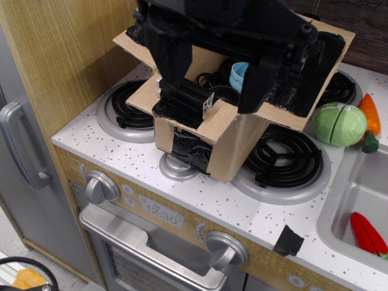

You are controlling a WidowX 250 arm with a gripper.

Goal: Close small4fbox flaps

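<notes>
The small4fbox [237, 148], brown cardboard with a black tape patch [191, 150] on its side, stands on the toy stove between the burners. Its flaps are spread outward: a front flap [145, 97] with black tape across its middle, a right flap [324, 63] covered in black tape, and a back-left flap [126, 41]. My black gripper [218, 91] hangs over the open top with its fingers wide apart, the left finger [179, 73] at the front flap and the right finger [262, 79] inside the opening. A light blue cup [239, 75] and dark items lie inside.
Black coil burners sit at left [124, 106] and right [288, 159] of the box. A green toy cabbage [338, 124] and a carrot [370, 115] lie at right by the sink [339, 206], which holds a red toy [367, 233]. A black tape scrap [288, 240] lies at the counter's front edge. A wooden panel [66, 54] stands at left.
</notes>
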